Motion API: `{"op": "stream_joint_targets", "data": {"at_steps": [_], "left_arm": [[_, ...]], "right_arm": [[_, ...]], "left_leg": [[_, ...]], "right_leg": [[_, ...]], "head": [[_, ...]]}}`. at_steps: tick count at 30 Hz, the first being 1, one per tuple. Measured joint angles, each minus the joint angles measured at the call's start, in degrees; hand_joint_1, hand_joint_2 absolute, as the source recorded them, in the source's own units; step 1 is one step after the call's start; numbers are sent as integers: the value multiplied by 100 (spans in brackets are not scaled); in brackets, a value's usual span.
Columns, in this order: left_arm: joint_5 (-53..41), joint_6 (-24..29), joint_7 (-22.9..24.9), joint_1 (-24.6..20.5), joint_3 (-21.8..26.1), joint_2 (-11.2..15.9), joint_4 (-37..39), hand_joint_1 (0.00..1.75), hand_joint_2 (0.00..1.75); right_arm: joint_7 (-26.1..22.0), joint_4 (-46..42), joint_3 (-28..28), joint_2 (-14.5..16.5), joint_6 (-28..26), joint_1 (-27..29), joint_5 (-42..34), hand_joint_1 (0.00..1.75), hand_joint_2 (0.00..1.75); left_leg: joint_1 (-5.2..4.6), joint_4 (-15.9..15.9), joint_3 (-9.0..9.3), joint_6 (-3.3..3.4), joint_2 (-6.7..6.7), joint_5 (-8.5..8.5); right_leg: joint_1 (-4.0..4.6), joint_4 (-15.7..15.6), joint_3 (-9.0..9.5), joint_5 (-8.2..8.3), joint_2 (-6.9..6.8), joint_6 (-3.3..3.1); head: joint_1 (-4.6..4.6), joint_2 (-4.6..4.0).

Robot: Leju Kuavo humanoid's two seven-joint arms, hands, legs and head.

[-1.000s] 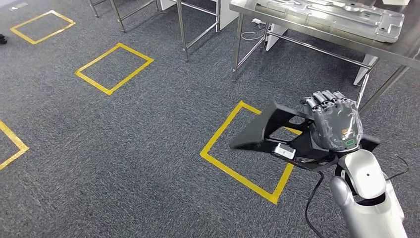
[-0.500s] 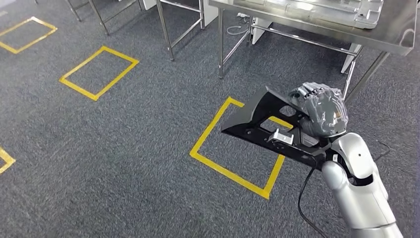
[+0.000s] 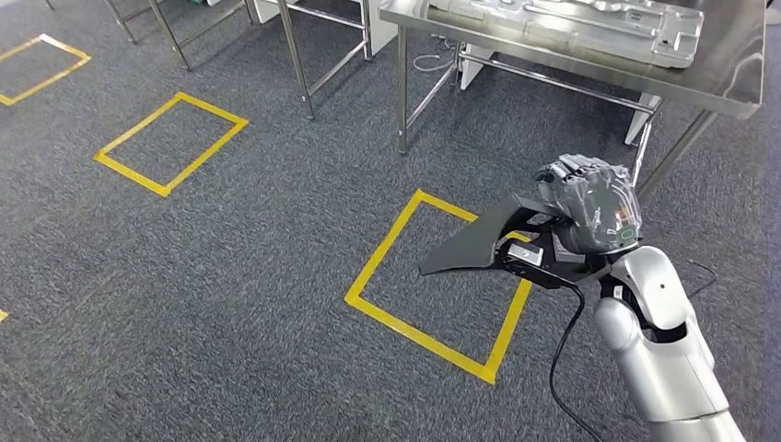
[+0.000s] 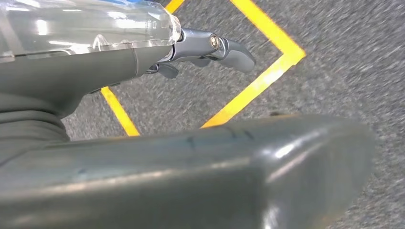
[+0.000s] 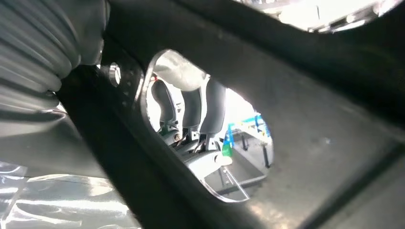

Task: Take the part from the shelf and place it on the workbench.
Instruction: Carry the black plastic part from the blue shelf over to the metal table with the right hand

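Grey carpet [image 3: 230,276] with yellow tape squares [image 3: 440,276]; steel workbench [image 3: 737,83] at upper right. Right hand [image 3: 589,204] grips the black part [image 3: 479,244] at centre-right. Left wrist view: left hand [image 4: 143,62], fingers [image 4: 234,50] extended, empty.

Right hand [image 3: 589,204] grips flat black plastic triangular part [image 3: 479,244] above yellow tape square [image 3: 433,281] on grey carpet, near steel workbench [image 3: 737,78].

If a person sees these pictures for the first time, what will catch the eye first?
First, the robot's right hand gripping a black triangular part above the grey carpet, over a yellow tape square. Next, the steel workbench ahead at upper right, with a large silver metal panel lying on it.
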Motion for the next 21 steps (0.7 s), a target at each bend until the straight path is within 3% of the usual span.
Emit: {"op": "stream_joint_targets", "data": {"at_steps": [3, 4, 5, 6, 8, 9, 10, 14, 16, 19, 20, 21], "left_arm": [[17, -3, 3, -22, 0, -13, 0, 0, 0], [22, -4, 4, -20, 0, -18, 0, 0, 0], [22, -4, 6, -14, 0, -24, 0, 0, 0], [24, -6, 8, -7, 0, -31, 0, 0, 0], [28, -9, 10, 5, 1, -41, 0, 0, 0], [31, -12, 11, 4, 2, -44, 0, 0, 0], [31, -17, 14, 1, 3, -43, 0, 0, 0], [43, -48, 22, -7, 4, -40, 0, 0, 0], [46, -57, 25, -16, 5, -38, 0, 0, 0], [48, -72, 41, -12, 10, -39, 0, 0, 0], [49, -77, 49, -8, 12, -39, 0, 0, 0], [49, -80, 56, -5, 14, -40, 0, 0, 0]], "right_arm": [[15, 46, 8, 3, 10, -50, -31, 175, 175], [20, 71, 9, 3, 15, -49, -42, 175, 175], [22, 98, 10, 3, 20, -46, -50, 175, 175], [22, 122, 11, 3, 23, -47, -66, 175, 175], [19, 170, 13, 3, 34, -58, -140, 175, 175], [15, 199, 13, 3, 47, -68, -197, 175, 175], [10, 231, 13, 3, 63, -74, -252, 175, 175], [1, 319, 4, 3, 102, -111, -404, 175, 175], [-4, 346, 1, 3, 114, -157, -447, 175, 175], [-28, 420, -5, 6, 182, -216, -599, 175, 175], [-41, 450, -8, 8, 217, -241, -661, 175, 175], [-51, 481, -14, 9, 264, -284, -720, 175, 175]], "left_leg": [[35, -64, 141, -53, 3, -50], [44, -59, 176, -79, 0, -93], [58, -49, 218, -108, -3, -140], [79, -29, 268, -143, -5, -194], [124, 53, 355, -224, -8, -329], [137, 109, 367, -271, -12, -394], [143, 154, 357, -318, -14, -449], [151, 341, 295, -452, -3, -524], [171, 859, 8, -504, -1, -572], [189, 1815, -661, -559, 0, -918], [191, 1908, -789, -555, 0, -961], [189, 1799, -818, -536, 0, -877]], "right_leg": [[-51, 840, -546, -365, -17, 78], [-81, 1043, -733, -449, -22, 110], [-110, 1077, -837, -428, -32, 147], [-140, 921, -849, -278, -45, 185], [-191, 264, -698, 226, -79, 270], [-193, -17, -641, 375, -94, 275], [-184, -174, -618, 471, -101, 244], [-152, -219, -579, 450, -71, 39], [-162, -242, -473, 392, -65, -21], [-144, -247, -326, 268, -55, -63], [-135, -247, -271, 225, -46, -66], [-128, -248, -211, 181, -35, -64]], "head": [[1, 0], [1, 0], [2, 0], [2, 0], [2, 0], [3, 0], [1, 0], [-2, 0], [-3, 0], [-3, 0], [-2, 0], [-2, 0]]}}
